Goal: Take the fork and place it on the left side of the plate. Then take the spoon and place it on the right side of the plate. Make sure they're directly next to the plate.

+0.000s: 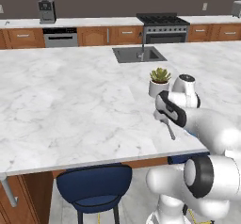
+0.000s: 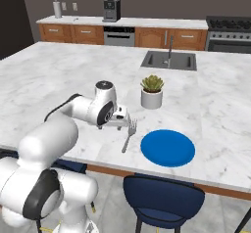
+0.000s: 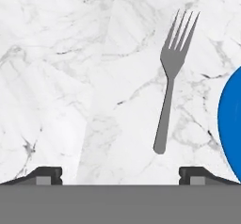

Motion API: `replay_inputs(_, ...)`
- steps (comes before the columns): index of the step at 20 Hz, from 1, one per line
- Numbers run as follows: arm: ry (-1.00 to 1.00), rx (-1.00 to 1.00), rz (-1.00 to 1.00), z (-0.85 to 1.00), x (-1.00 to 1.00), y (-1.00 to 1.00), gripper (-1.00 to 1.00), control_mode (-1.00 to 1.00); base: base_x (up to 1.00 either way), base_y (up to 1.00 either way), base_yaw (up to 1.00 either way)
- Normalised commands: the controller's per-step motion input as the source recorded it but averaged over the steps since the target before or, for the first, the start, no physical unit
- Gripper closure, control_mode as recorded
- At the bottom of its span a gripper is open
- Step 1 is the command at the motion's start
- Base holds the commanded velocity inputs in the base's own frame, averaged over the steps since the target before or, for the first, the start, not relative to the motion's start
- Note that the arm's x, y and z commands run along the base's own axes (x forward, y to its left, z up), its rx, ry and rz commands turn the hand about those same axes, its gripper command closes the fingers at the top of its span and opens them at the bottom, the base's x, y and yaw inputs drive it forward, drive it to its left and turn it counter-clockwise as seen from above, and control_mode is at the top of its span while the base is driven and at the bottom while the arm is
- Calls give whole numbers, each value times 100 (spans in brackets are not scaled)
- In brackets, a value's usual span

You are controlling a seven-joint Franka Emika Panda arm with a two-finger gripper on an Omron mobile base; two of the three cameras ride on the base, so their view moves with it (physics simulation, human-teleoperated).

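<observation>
We see the gripper [image 3: 120,173] with its jaws spread wide and nothing between them; in the hand view its two dark fingertips [image 3: 44,175] stand far apart at the bottom, clear of the fork [image 3: 172,77]. The gripper [image 2: 122,117] sits low over the marble counter [image 2: 59,80], just left of the fork's [image 2: 129,134] tines as the right base view shows it.

The fork lies flat on the counter, free of the fingers, tines pointing away from the robot and handle toward the near edge. It lies just beside the left rim of the plate [image 2: 168,148], with a narrow strip of marble between them; we cannot tell that they touch. In the hand view the plate's [image 3: 231,119] blue edge curves in at the right.

In the left base view the fork's handle [image 1: 171,130] pokes out below the hand.

Behind the plate stands a potted plant [image 2: 152,92], and farther back a sink [image 2: 169,59] is set in the counter.
</observation>
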Motion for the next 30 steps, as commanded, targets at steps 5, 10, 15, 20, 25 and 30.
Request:
replay_inputs(5,0,0,0,52,-76,51,-100,-100,0,0,0)
replay_inputs(10,-1,0,0,52,-72,29,-100,-100,0,0,0)
replay_inputs(15,-11,0,2,55,-64,4,-100,-100,0,0,0)
replay_inputs(20,-19,2,0,44,-76,0,-100,-100,0,0,0)
replay_inputs(25,-13,7,0,7,-71,1,-100,-100,0,0,0)
replay_inputs(30,0,0,0,0,-33,23,-100,-100,0,0,0)
